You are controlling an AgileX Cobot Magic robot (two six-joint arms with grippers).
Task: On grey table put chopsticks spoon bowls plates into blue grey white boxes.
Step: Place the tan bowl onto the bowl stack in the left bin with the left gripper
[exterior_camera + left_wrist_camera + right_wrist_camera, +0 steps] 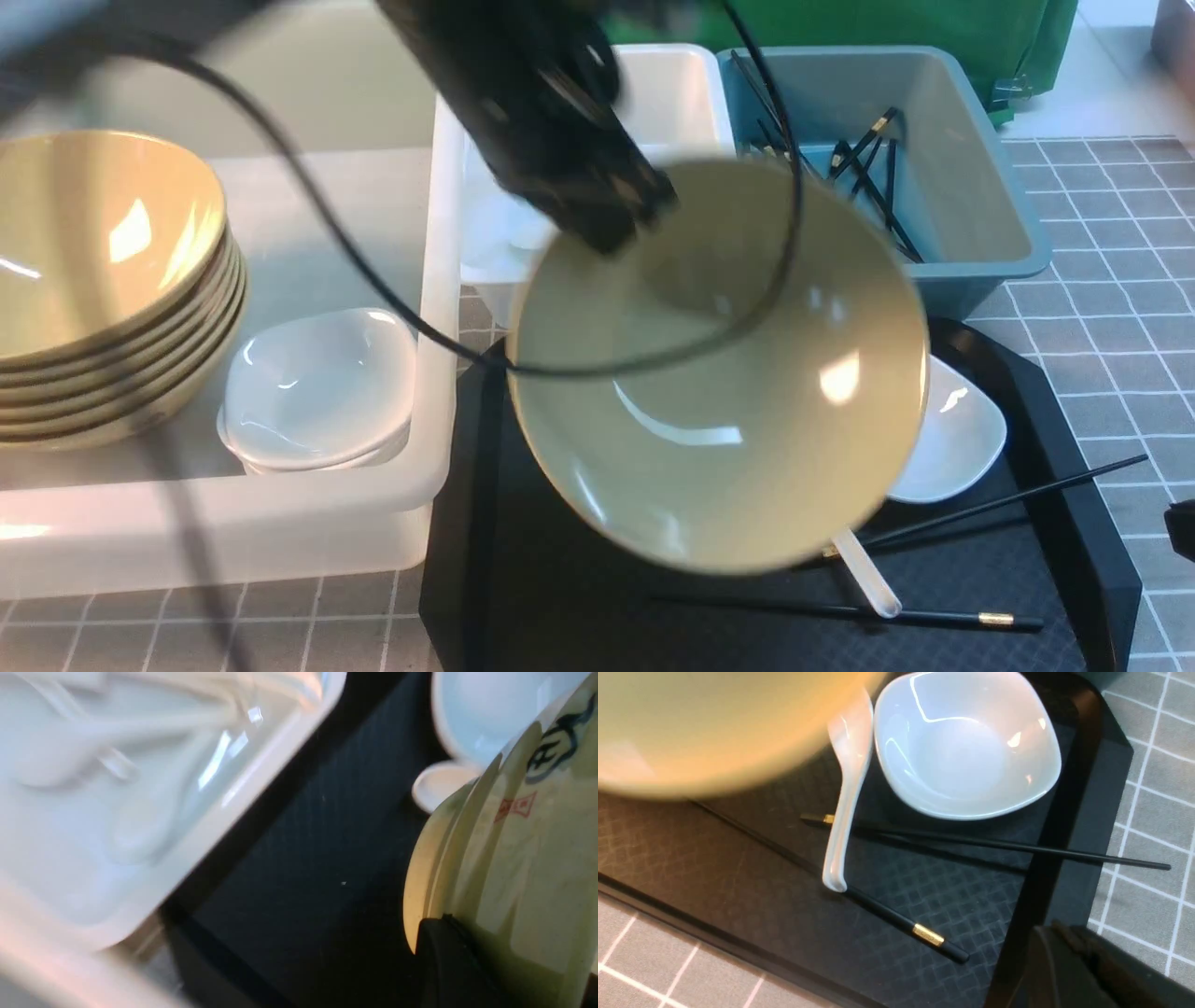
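- The bench (1102,280) has free tiled room only on my right, past the black tray (523,597). On my left the big tub (439,280) fills it, with its wall just beside the tray's edge.
- Inside the big tub a stack of bowls (103,280) sits at the left end, nested dishes (317,392) are beside it, and there is bare floor behind them.
- The white bin (672,93) and blue-grey bin (980,187) stand side by side behind the tray. The blue-grey one holds black sticks; what is in the white one is blurred.
- The bowl (728,392) hangs tilted over the tray with its mouth toward the front camera. My left claw (616,229) is clamped on its far rim.
- The bowl hides much of the tray, and a cable (373,271) loops across it.
- A dish (952,439) lies on the tray, partly behind the bowl's right side.
- The spoon (868,574) pokes out from under the bowl, across two chopsticks (840,611). One of them juts over the tray's right edge.
- My right claw (1055,947) has its fingers together and is empty. It hovers over the tray's right edge and is cut off in both views.
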